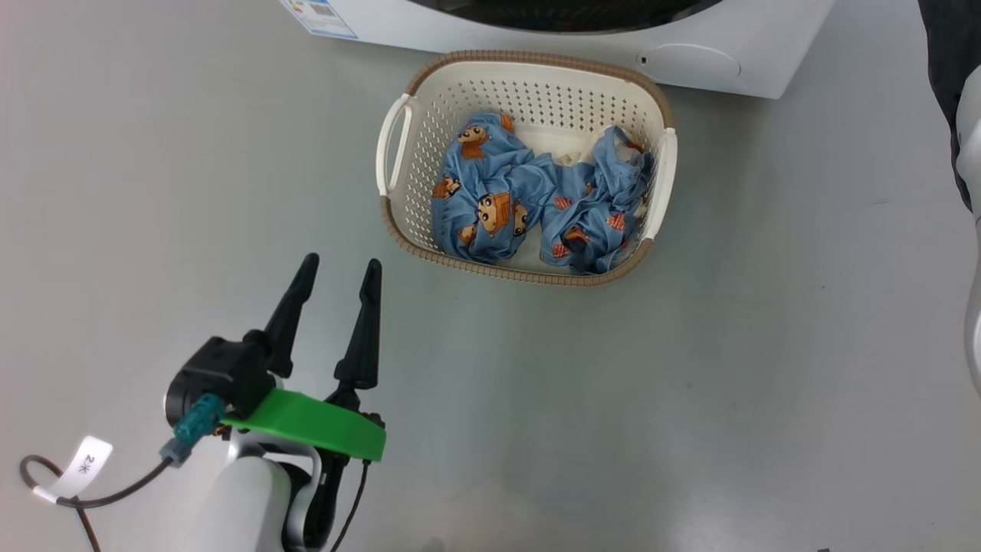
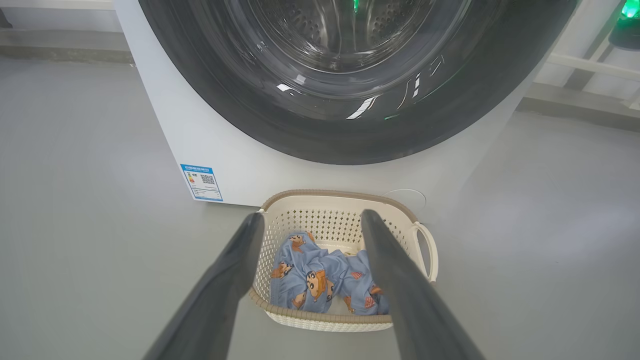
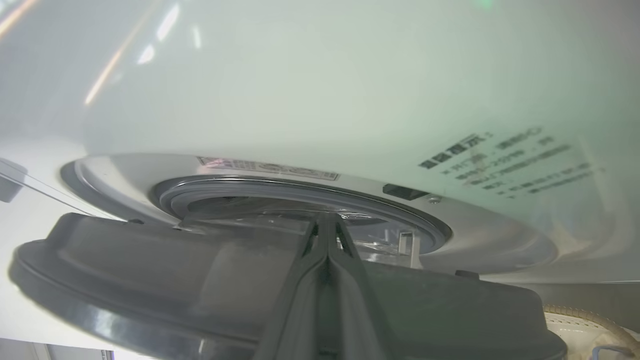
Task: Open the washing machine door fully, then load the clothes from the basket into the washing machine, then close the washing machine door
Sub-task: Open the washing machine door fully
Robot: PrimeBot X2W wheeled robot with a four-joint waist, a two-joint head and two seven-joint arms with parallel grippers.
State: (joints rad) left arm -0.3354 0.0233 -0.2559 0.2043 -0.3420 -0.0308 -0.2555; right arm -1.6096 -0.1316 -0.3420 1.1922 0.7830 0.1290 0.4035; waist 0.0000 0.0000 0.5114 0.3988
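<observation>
Before one washing machine [image 1: 713, 31], one basket [image 1: 536, 96], two clumps of clothes [image 1: 490, 192].

1. You see the clothes [image 1: 490, 203] blue, printed with small orange-brown bears.
2. The basket [image 1: 536, 96] is cream-white, dotted with holes, with a brown woven rim.
3. The washing machine [image 2: 210, 140] is white; the washing machine door [image 2: 250, 110] has a glossy black rim.
4. The floor [image 1: 153, 192] is plain grey.
</observation>
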